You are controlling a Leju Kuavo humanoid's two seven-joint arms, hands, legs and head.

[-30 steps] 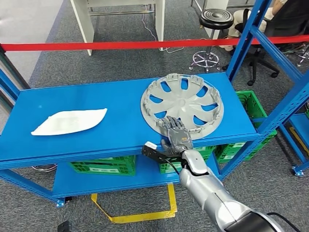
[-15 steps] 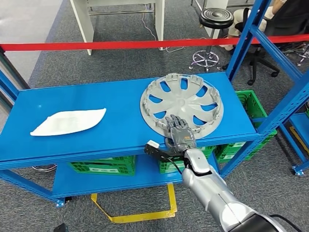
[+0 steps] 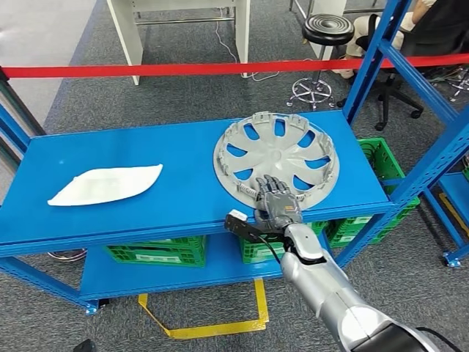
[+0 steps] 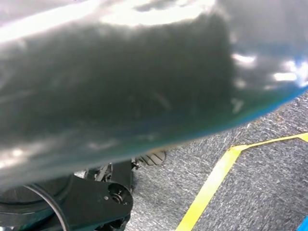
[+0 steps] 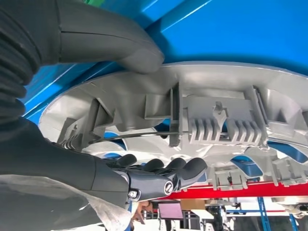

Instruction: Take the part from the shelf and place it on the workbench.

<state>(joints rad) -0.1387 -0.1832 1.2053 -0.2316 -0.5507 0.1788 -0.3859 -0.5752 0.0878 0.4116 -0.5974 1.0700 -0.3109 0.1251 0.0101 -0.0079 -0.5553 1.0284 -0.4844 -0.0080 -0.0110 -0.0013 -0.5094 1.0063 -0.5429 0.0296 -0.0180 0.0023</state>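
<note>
Head view gave me the whole shelf (image 3: 165, 187): a blue steel rack with its top deck running across the frame, and the part, a grey wheel cover (image 3: 276, 158), lying flat on the right half of that deck with its clip side up. My right hand (image 3: 273, 205) reached in from below and sat at the cover's near rim, dark fingers (image 3: 271, 189) laid over the top of the rim and the wrist hanging just off the front edge of the deck.

From the right wrist view I could see the hand closely. The thick grey thumb (image 5: 109, 41) was at one face of the rim while the darker fingers (image 5: 171, 171) stretched out over the other, so the hand was still open around the rim with the cover's edge between them. The cover (image 5: 218, 110) sat against the blue deck (image 5: 236, 29); I could not tell whether it was lifted at all.

A flat white piece (image 3: 105, 183) lay on the left half of the deck, well apart from the cover. Green crates (image 3: 160, 251) stood on the lower level. A red tape barrier (image 3: 165, 69) ran behind the rack, with a black stool (image 3: 327, 29) beyond it.

My left wrist view showed grey carpet (image 4: 254, 183) and a yellow floor line (image 4: 218, 178); I could not tell how that hand was set.
</note>
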